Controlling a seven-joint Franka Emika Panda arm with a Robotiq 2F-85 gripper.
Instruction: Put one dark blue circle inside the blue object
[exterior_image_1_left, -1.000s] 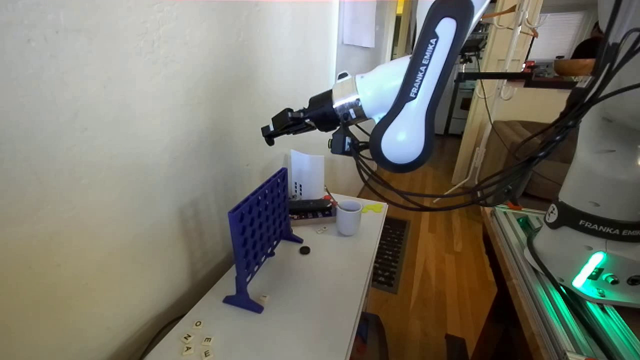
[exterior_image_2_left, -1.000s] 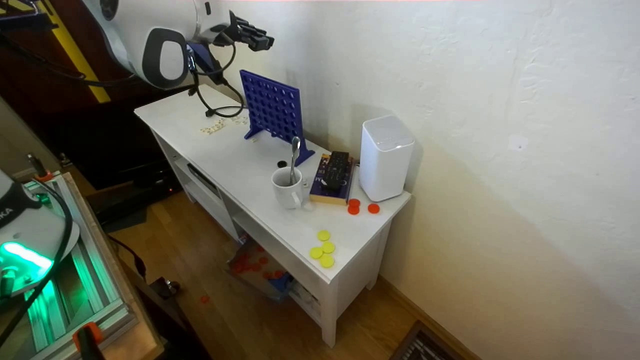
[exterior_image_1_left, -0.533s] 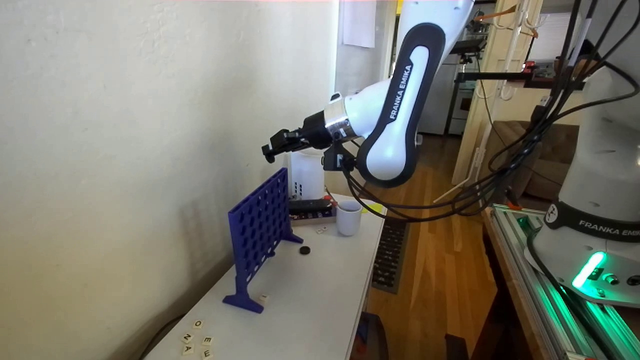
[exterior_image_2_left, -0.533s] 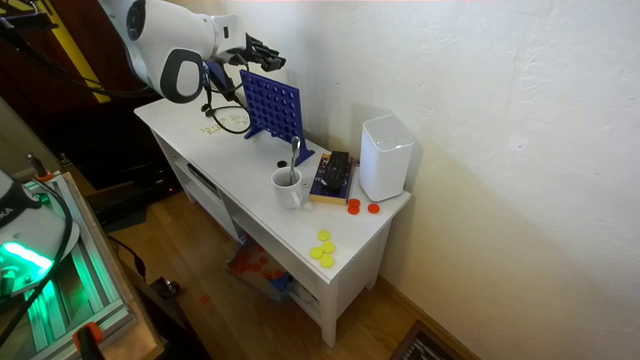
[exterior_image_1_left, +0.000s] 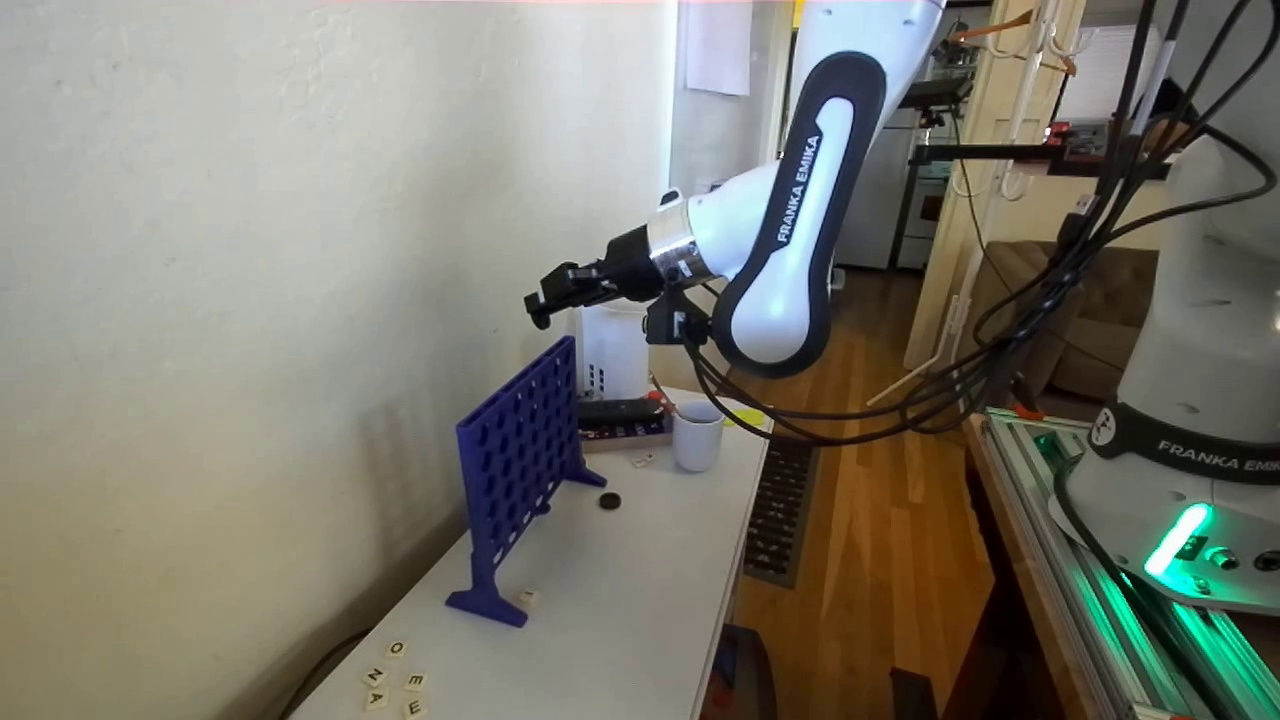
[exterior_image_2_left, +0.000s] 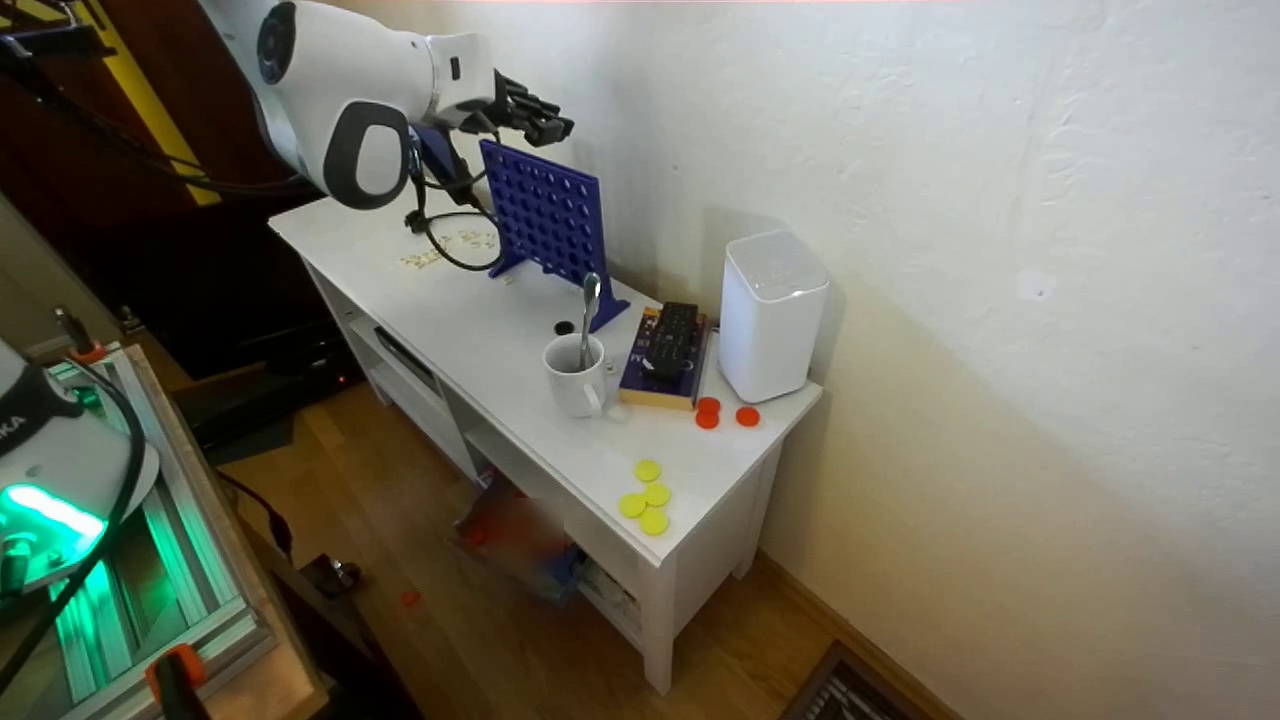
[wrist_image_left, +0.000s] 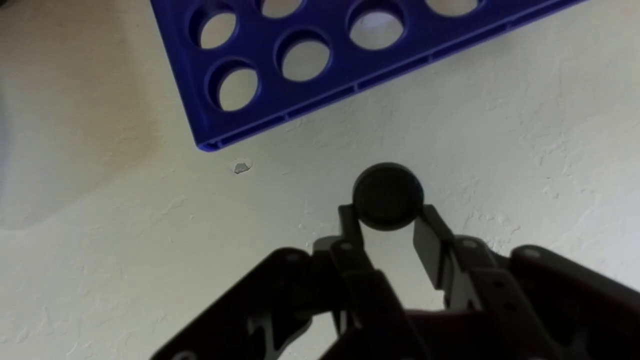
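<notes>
The blue object is an upright blue rack with round holes (exterior_image_1_left: 518, 455), standing on the white table along the wall; it also shows in an exterior view (exterior_image_2_left: 545, 215). In the wrist view its top edge and one corner (wrist_image_left: 260, 48) fill the upper part. My gripper (exterior_image_1_left: 535, 305) is above the rack's top edge, pointing at the wall. In the wrist view its fingertips (wrist_image_left: 387, 215) are shut on a dark disc (wrist_image_left: 388, 195), held by its sides with its round face towards the camera. The disc is apart from the rack. Another dark disc (exterior_image_1_left: 610, 501) lies on the table beside the rack's foot.
A white mug (exterior_image_2_left: 573, 385) with a spoon stands near the rack. A book (exterior_image_2_left: 660, 395) with a black remote (exterior_image_2_left: 672, 340) and a white box (exterior_image_2_left: 770, 320) are beyond it. Red discs (exterior_image_2_left: 747, 416), yellow discs (exterior_image_2_left: 655, 495) and letter tiles (exterior_image_1_left: 397, 649) lie on the table. The wall is close behind.
My gripper and arm have come down towards the rack's top edge, with only a very slight lowering in the last half second. The rack and the disc on the table have not moved.
</notes>
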